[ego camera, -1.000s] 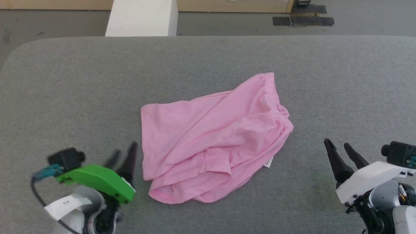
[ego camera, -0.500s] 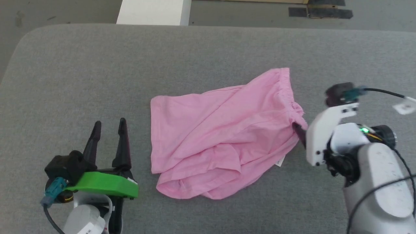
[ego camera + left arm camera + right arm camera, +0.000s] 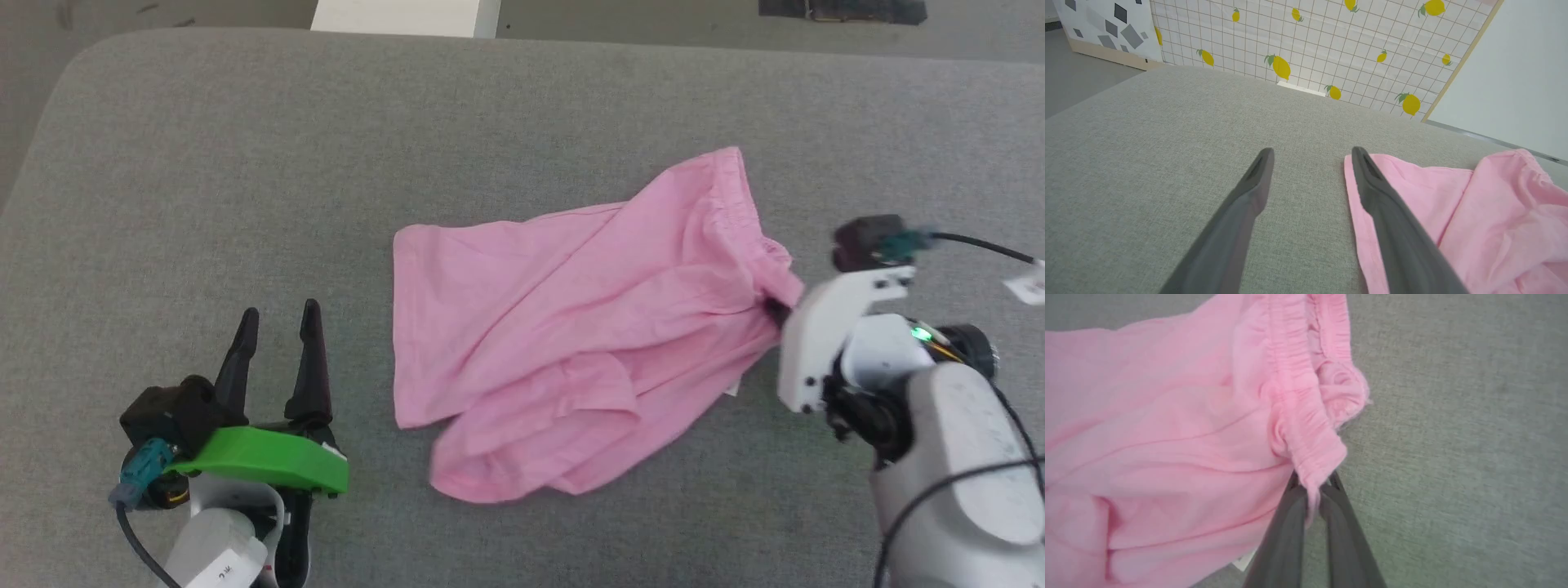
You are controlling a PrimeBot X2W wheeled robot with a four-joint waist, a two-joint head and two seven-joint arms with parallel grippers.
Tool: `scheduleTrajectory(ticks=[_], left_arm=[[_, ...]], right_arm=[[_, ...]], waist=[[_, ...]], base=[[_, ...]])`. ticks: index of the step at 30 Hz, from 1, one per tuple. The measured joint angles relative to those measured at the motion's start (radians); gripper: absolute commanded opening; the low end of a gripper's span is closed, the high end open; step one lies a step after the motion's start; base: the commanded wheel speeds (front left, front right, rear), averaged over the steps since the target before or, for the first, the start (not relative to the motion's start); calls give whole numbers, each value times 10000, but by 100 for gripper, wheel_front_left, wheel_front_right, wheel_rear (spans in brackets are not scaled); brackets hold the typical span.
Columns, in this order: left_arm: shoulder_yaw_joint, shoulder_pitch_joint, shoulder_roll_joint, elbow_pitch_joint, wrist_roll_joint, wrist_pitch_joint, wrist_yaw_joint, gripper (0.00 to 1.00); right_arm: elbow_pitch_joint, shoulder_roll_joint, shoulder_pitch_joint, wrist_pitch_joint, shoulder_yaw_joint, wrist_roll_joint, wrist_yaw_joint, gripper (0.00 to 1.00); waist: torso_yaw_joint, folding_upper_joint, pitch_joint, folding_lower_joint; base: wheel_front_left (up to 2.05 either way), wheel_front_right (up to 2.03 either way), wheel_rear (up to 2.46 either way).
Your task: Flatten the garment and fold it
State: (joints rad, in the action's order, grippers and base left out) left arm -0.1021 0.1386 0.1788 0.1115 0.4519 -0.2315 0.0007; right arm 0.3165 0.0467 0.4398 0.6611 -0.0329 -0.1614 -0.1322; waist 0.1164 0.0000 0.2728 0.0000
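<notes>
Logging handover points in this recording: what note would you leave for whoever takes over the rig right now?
Right gripper: shut on the end of the waistband of the shorts.
Left gripper: open and empty, fingers by the shorts' left edge.
Shorts: crumpled on the grey pad, with the near leg folded over on itself.
Done: one corner is gripped.
Left: grip with the left gripper, spread the shorts flat, then fold.
</notes>
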Motion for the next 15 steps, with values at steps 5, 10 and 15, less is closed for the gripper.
scheduleTrajectory(ticks=[5,10,15], left_arm=[[-48,-9,-10,115,109,15,-10,100],[-92,-51,-21,173,230,159,-73,100],[-125,-130,-27,219,316,382,-82,100]], right_arm=[[-1503,23,-1587,-290,-1484,-688,0,0],[-2429,44,-3637,-52,-2197,-1833,0,0],[-2734,27,-4385,-368,-2174,-2732,0,100]], waist=[[-169,0,-278,0],[-353,0,-476,0],[-571,0,-569,0]], base=[[0,0,0],[0,0,0],[0,0,0]])
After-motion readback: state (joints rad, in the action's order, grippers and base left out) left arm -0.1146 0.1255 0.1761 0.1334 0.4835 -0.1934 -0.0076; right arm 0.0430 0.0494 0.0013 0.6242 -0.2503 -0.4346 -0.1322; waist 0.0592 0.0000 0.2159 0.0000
